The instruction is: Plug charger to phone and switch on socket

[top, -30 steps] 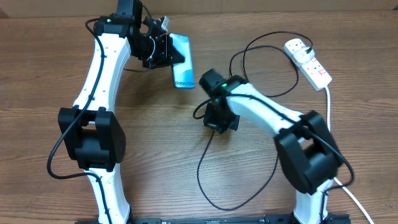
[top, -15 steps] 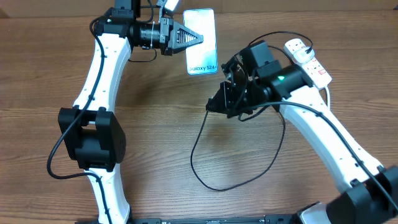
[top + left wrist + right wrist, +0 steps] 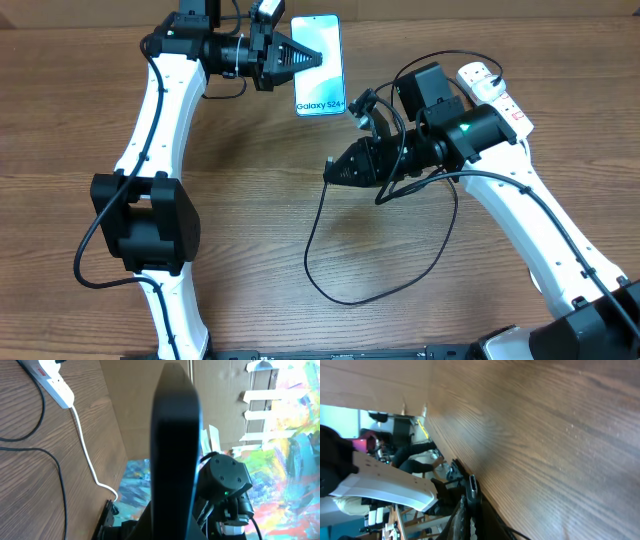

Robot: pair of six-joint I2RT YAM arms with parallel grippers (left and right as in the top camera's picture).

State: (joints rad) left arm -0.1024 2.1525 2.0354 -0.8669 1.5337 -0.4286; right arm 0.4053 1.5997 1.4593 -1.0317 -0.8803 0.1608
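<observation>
phone held up, charger pinched, lettered edge facing the cable

the desk [image 3: 240,250] has the socket on it and the slack of the cable. we judge the phone and the cable's free end to be raised off it.

the phone [image 3: 322,88] is at the far side of the desk. the left fingers [image 3: 298,57] clamp it at its left long edge, with the screen facing the overhead camera. we judge it a stiff, flat, fairly light slab with a smooth glass face, so it is slippery and should be kept from knocks. the long edges are the place to hold it, since that leaves the short ends free. its long axis runs far to near, a little tilted. the edge with the galaxy lettering points near, toward the right arm. the left wrist view shows it edge-on as a dark bar.

the socket [image 3: 497,98] lies at the far right, apart from the phone. it is rigid and boxy, and its long axis slants from far-left to near-right. its thick white cord [image 3: 86,447] leaves the near end.

the charger [image 3: 307,250] looks thin, limp and light. it will not push, so we would take it close behind the connector. its black cable droops from the right fingers [image 3: 345,168] in a wide loop over the desk and back toward the socket. those fingers are closed tight and point left, near the phone's lettered edge. they appear to pinch the cable at its end. the connector is too small for us to tell which way it faces.
</observation>
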